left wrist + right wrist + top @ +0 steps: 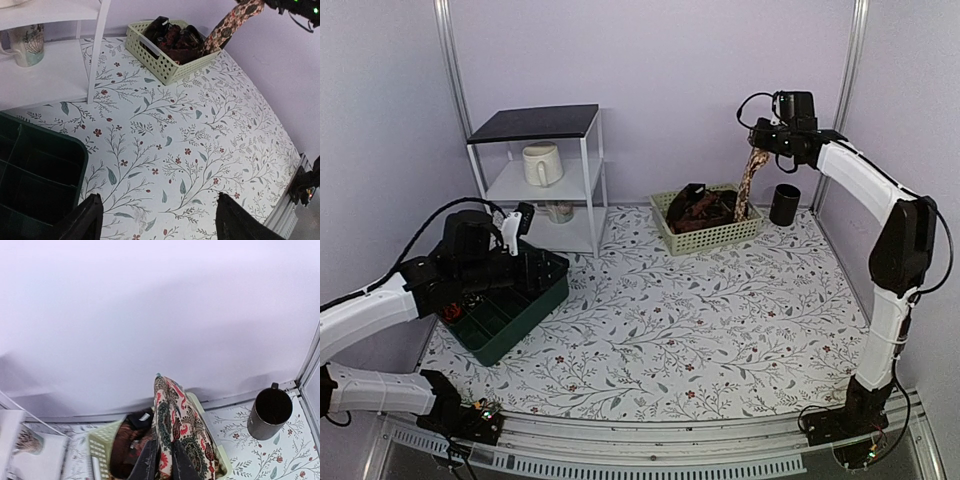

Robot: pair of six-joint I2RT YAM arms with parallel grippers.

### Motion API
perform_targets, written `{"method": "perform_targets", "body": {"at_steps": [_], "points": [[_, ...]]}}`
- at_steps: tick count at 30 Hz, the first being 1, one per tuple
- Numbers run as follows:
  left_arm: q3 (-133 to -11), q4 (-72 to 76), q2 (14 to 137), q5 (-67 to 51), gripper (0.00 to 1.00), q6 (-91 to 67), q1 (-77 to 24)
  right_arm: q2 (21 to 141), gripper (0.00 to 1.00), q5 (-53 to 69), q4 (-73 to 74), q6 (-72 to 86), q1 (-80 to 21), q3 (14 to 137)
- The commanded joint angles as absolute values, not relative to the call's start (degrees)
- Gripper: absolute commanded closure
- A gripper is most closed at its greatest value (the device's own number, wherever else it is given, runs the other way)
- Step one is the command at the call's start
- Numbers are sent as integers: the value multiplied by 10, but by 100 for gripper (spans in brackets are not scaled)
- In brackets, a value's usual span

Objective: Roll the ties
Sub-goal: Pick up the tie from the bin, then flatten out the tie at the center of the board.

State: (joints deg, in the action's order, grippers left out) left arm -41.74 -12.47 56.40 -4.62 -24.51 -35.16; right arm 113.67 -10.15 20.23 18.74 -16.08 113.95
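A white shelf (535,122) with a mug (542,164) stands back left; a black cup (784,204) sits just beside the pale basket (715,240). The left tool (159,210) hangs wide open by the dark green bin (520,325), holding nothing. The right tool (161,452), high over the basket, pinches a patterned tie (175,420) hanging down into it.

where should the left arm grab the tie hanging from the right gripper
Take the tie on its free hanging stretch, about midway between the right gripper and the basket rim. Come from the open table side with the left gripper, closing across the narrow width: there the band hangs straight and clear, while its lower end is down in the basket.
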Motion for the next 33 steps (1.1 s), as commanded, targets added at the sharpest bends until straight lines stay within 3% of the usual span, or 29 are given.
{"method": "perform_targets", "body": {"at_steps": [1,18,24,33], "points": [[-423,-105,572,-64,23,-222,-374,1059,90,-64,223,181,-168,1133],[-428,-48,533,-50,30,-131,-404,748,90,94,170,254,-326,889],[-429,-40,521,-52,31,-125,-405,715,90,199,75,330,-402,804],[-416,-24,520,-81,32,-124,-409,734,90,309,-59,424,-451,781]]}}
